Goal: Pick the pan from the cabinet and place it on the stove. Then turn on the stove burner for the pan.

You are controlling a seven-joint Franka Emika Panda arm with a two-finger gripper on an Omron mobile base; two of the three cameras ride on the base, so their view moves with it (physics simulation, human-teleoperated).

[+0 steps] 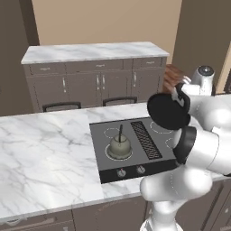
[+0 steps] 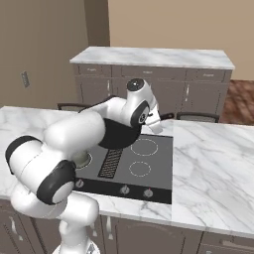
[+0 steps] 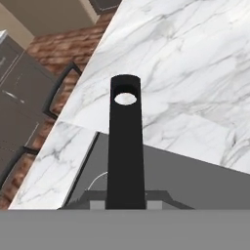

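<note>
The wide, round, shallow matte-black frying pan [image 1: 168, 110] hangs in the air over the flat black rectangular glass cooktop [image 1: 135, 160], above its far right part, clear of the glass. In the left base view it is tilted so that its dark round face turns toward the camera; in the right base view the pan [image 2: 118, 135] shows as a dark mass under the white arm, over the cooktop [image 2: 149, 168] near its far edge. The two-finger gripper [image 3: 126, 202] is closed tight on the pan's long flat black handle [image 3: 125, 146], which runs straight up the hand view from between the finger tips and ends in a rounded tip with a hanging hole.

The cooktop is set into the white, grey-veined marble countertop [image 1: 45, 158], close to its near edge. A slatted central grille [image 1: 145, 139] runs front to back, and four small round knobs [image 1: 131, 171] sit along the front strip. On the near left ring stands an olive-grey rounded pot [image 1: 119, 145] with a thin upright handle. The rings on the right side of the glass, seen in the right base view, are bare.

Beyond the countertop's far edge stand two dark chair backs [image 1: 85, 104], then a low grey cabinet run [image 1: 94, 83] with a marble top and short bar handles, against a tan wall.
</note>
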